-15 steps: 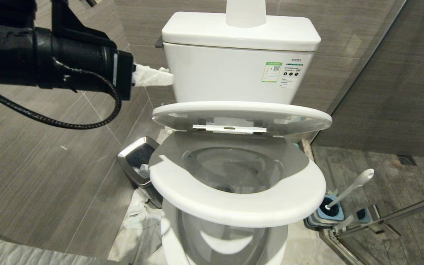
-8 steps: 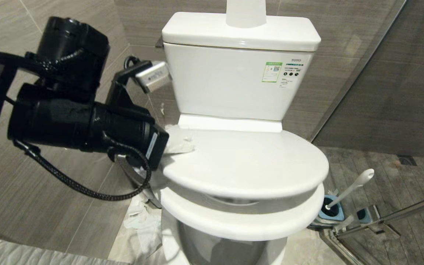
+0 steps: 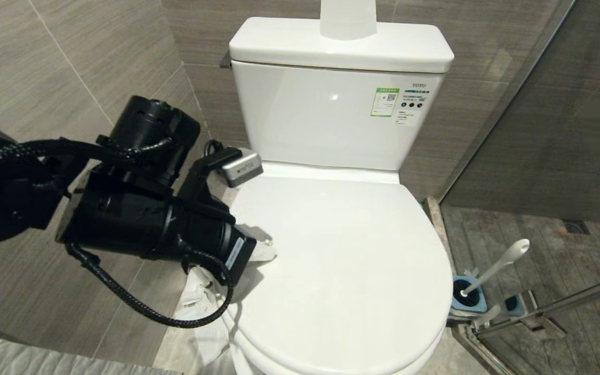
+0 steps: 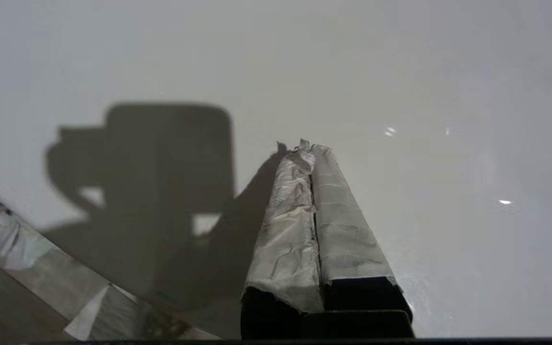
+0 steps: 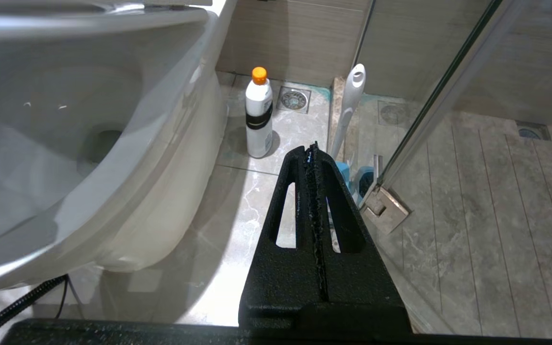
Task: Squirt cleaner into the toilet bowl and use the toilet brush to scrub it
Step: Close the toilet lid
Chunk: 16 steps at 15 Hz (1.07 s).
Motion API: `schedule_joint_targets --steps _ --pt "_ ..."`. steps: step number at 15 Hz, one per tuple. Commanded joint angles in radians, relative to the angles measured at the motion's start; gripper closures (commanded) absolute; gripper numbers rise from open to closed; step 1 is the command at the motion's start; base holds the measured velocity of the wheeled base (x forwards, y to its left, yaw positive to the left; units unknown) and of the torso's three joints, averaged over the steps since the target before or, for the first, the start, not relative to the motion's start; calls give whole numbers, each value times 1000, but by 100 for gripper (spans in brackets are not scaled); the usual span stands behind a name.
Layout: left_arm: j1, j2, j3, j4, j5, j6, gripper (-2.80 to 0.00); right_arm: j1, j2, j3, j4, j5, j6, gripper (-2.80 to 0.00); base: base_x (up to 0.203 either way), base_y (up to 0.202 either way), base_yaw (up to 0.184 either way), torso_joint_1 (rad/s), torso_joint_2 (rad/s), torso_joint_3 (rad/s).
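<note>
The left gripper [image 4: 310, 152], its paper-wrapped fingers pressed together on nothing, is laid against the left edge of the lowered lid [image 3: 352, 260], by which the toilet bowl [image 5: 89, 158] is covered. Behind the lid the tank [image 3: 331, 104] is seen. Right of the toilet, the cleaner bottle [image 5: 258, 117] and the toilet brush [image 3: 495, 268] in its holder [image 3: 469, 302] are left on the floor. The right gripper [image 5: 312, 151] is clenched empty, low beside the bowl.

My left arm [image 3: 138, 219] is black and cylindrical, trailing a braided black cable [image 3: 123, 297]; its fingers [image 4: 314, 215] wear crinkled whitish wrapping, my right gripper [image 5: 313, 148] slotted black ones
</note>
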Motion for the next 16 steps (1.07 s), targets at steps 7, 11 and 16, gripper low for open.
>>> schedule_joint_targets --steps 7,11,16 --pt "-32 218 12 -192 258 -55 0 0 0 25 -1 -1 0 0 0 0 0 0 0 0" --pt "-77 259 71 -195 312 -55 0 0 0 25 -1 -1 0 0 0 0 0 0 0 0" --pt "-119 305 87 -211 315 -66 0 0 0 26 -1 0 0 0 0 0 0 0 0 0"
